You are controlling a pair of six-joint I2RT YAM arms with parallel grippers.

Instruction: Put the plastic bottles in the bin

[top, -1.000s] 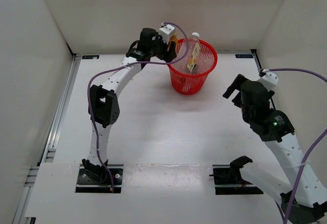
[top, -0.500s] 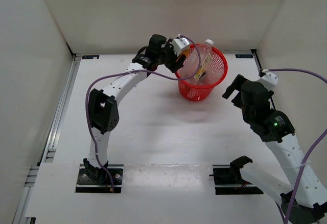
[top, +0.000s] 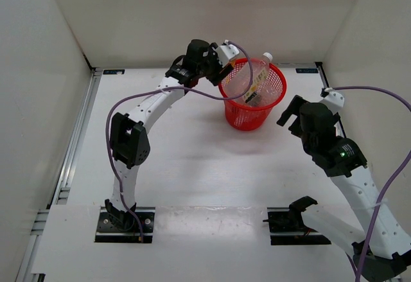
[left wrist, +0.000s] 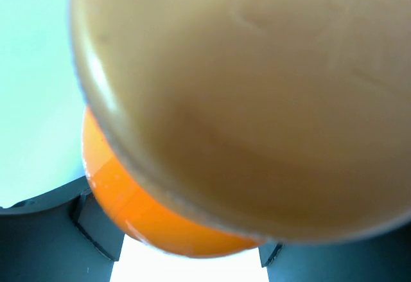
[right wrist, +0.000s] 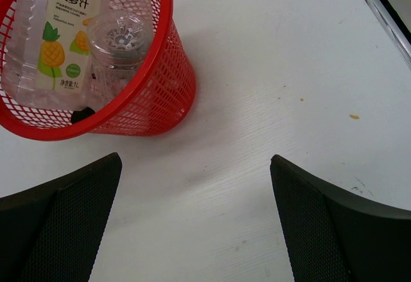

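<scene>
White table (top: 192, 160), clear bottles (right wrist: 58, 31) in red bin (top: 244, 116), left pincer (top: 221, 65) w/ orange bottle (left wrist: 148, 211)

A robotics lab cell: flat white worktop (top: 192, 166) boxed in by plain white panels (top: 192, 12), aluminium rail (top: 76, 137) alongside, two purple-cabled white robot arms (top: 148, 105) bolted on.

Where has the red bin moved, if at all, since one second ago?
Yes. The bin slid right, closer to the black bracket at back right.
</scene>
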